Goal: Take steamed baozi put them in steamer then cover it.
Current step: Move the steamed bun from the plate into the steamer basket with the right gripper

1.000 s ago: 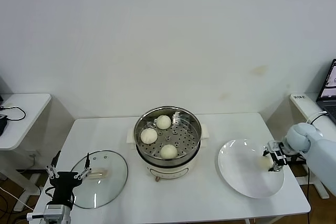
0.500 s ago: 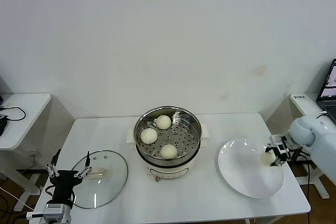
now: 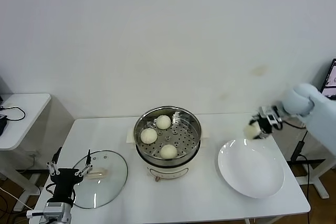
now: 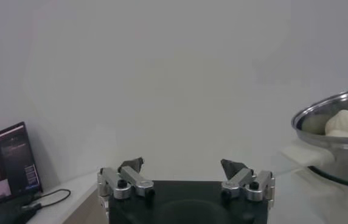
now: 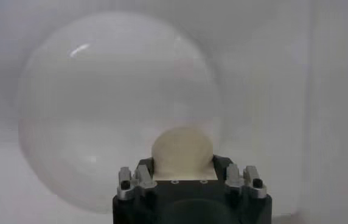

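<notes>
Three cream-white buns (image 3: 157, 135) inside a shiny silver steamer (image 3: 167, 129) with a dotted, perforated floor, on a white base. Fourth cream bun (image 3: 253, 130) in the black-and-silver right gripper (image 3: 258, 128). Plain white plate (image 3: 251, 168), white table (image 3: 194, 192). Clear glass lid (image 3: 100, 178), silver rim, cream handle. Black left gripper (image 3: 67, 171) with silver fingers.

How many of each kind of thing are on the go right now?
Baozi in the steamer: 3
Baozi held in the right gripper: 1
Steamer: 1
Glass cover: 1
White plate: 1
Total: 7
</notes>
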`<state>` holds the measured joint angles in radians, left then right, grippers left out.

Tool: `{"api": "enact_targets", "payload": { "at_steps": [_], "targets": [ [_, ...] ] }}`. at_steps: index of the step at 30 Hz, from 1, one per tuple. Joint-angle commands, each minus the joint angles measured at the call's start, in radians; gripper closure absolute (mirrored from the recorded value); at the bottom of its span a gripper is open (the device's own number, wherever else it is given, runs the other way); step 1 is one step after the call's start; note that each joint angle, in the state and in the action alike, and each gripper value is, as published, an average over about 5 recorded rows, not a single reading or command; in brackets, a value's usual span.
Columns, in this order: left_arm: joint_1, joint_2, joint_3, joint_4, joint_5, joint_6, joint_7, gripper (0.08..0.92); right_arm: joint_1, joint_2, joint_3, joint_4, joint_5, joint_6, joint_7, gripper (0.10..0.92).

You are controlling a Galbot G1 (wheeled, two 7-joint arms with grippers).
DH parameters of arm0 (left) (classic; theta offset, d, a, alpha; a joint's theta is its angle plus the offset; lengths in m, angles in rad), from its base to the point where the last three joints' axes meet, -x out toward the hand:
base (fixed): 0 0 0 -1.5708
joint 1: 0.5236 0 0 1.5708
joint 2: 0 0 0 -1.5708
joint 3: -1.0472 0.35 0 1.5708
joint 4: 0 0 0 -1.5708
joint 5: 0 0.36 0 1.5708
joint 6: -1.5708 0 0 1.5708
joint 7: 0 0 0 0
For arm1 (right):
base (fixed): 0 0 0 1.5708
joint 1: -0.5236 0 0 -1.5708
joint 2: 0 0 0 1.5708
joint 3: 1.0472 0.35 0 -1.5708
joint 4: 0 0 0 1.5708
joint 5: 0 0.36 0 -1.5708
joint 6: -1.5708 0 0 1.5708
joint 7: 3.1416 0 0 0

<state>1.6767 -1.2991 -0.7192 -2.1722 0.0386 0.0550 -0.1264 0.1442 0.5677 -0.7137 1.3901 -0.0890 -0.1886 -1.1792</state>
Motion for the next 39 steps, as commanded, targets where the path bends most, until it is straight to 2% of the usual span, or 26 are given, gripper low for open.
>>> {"api": "enact_targets", "payload": {
  "at_steps": [1, 15, 23, 39],
  "targets": [
    [-0.004, 0.001, 0.002, 0.0, 0.0, 0.003, 0.0, 0.177, 0.462, 0.178, -0.361, 0.076, 0.291, -0.125, 0.05, 0.409],
    [-0.011, 0.006, -0.002, 0.019, 0.0, 0.002, 0.0, 0.177, 0.437, 0.408, -0.474, 0.071, 0.531, -0.333, 0.223, 0.398],
    [-0.012, 0.004, -0.018, 0.02, -0.008, 0.001, 0.0, 0.177, 0.344, 0.503, -0.496, -0.007, 0.49, -0.412, 0.28, 0.397],
    [-0.02, -0.002, -0.017, 0.028, -0.011, -0.001, 0.0, 0.177, 0.251, 0.549, -0.49, -0.063, 0.462, -0.47, 0.314, 0.397]
  ]
}}
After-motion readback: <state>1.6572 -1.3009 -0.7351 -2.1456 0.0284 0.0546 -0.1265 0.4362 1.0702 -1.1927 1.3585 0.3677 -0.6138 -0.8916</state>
